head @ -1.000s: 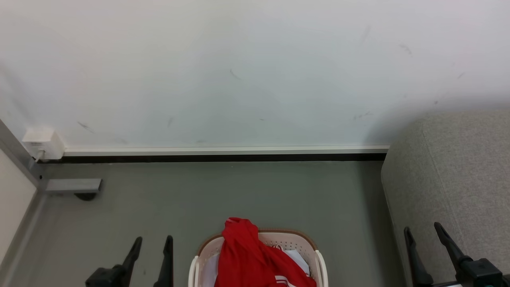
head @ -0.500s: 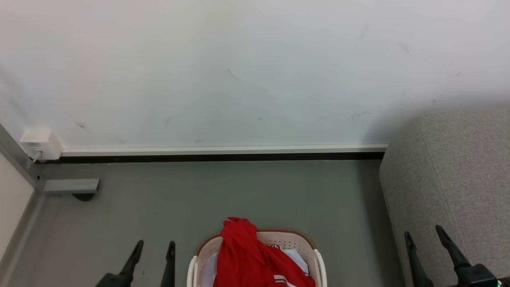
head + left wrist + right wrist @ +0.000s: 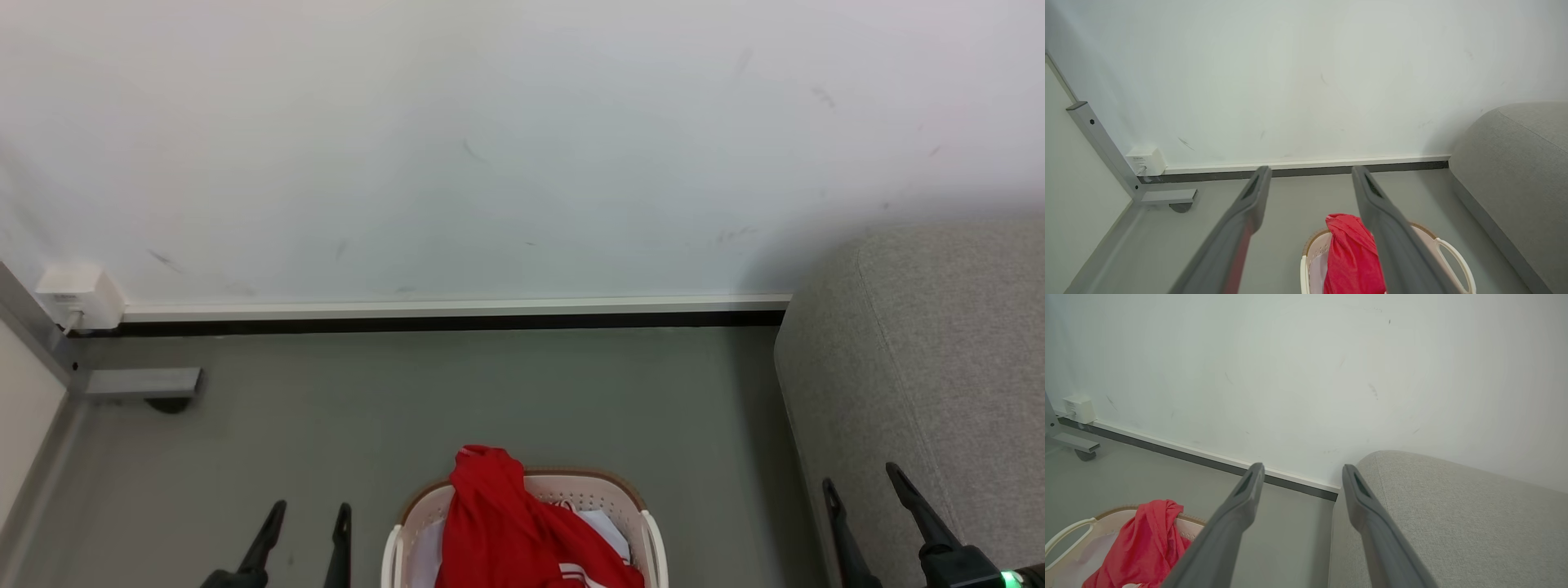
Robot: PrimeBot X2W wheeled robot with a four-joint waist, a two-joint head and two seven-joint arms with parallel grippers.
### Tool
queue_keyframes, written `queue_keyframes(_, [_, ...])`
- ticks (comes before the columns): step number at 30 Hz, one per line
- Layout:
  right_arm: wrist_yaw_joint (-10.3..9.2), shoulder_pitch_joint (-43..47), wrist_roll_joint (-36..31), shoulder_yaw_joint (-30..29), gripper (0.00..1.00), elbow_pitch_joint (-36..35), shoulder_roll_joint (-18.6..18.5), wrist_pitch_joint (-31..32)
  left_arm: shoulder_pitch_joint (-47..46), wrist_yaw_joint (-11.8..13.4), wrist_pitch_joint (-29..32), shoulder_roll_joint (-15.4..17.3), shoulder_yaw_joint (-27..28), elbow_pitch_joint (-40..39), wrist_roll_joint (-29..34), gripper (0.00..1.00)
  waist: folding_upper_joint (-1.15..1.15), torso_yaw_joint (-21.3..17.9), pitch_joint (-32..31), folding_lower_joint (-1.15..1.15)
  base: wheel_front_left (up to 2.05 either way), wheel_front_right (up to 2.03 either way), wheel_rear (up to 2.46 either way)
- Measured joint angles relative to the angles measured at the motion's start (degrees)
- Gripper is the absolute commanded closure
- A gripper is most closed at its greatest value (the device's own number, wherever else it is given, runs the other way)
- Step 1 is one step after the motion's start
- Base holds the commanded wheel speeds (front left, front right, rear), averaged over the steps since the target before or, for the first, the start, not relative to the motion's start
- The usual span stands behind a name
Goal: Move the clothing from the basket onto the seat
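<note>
Head view gives us a grey floor [image 3: 490,392] meeting a white wall [image 3: 490,122] along a white-and-black baseboard [image 3: 457,309]. At the bottom middle stands the basket [image 3: 580,490], cut off by the lower edge. The clothing [image 3: 498,523] lies in it, one red fold heaped up and draped over the far rim, with white stripes showing low down. A white cloth [image 3: 608,523] lies in the basket beside the red fabric.

Our left gripper [image 3: 313,508] hangs to the left of the basket, apart from it, its two dark fingers spread with nothing between them. Our right gripper [image 3: 860,476] sits at the lower right, fingers likewise parted and empty, in front of the near edge of the seat [image 3: 939,343], which takes up the right side and runs back to the wall. We cannot tell whether those fingers touch the upholstery.

From the left wrist we look along our parted fingers to the floor and baseboard, with the basket and its red garment low between them, partly behind one finger. From the right wrist, the seat's rounded corner lies behind one finger and the basket sits at the lower left.

In the far left corner a small white box [image 3: 77,294] sits on the wall above a grey metal foot [image 3: 143,382].
</note>
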Motion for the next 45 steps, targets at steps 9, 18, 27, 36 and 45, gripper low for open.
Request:
queue_keyframes(9, [0.00,0.03,0.45,-0.15,0.00,0.22,0.08,0.00,0.09,-1.45,0.00,-0.36,1.74,0.30,-0.20,0.00,0.00,-0.14,0.01,0.00,0.00,0.00,0.00])
queue_keyframes(18, [0.00,0.03,0.54,-0.23,0.00,0.36,0.08,0.00,0.08,-2.02,-0.02,-0.66,2.80,0.46,0.23,0.00,0.00,-0.28,-0.21,0.00,0.00,0.00,0.00])
queue_keyframes(27, [0.01,0.01,0.60,0.02,0.00,0.34,0.15,0.00,0.07,-2.54,-0.03,-0.90,3.07,0.38,1.00,0.00,0.00,-0.84,0.20,0.00,0.00,0.00,0.00])
queue_keyframes(36, [0.00,-1.42,1.07,-0.05,0.00,-0.67,0.07,-0.01,-3.88,-3.58,-0.03,-1.38,1.05,2.19,1.21,0.00,0.00,-2.08,3.23,0.00,0.00,0.00,0.00])
queue_keyframes(45, [0.01,-8.00,1.81,0.57,0.00,-3.77,0.16,-0.11,-17.68,-3.86,-0.01,-1.83,-3.38,15.74,1.41,0.00,0.00,-4.21,12.77,0.01,0.00,0.00,0.00])
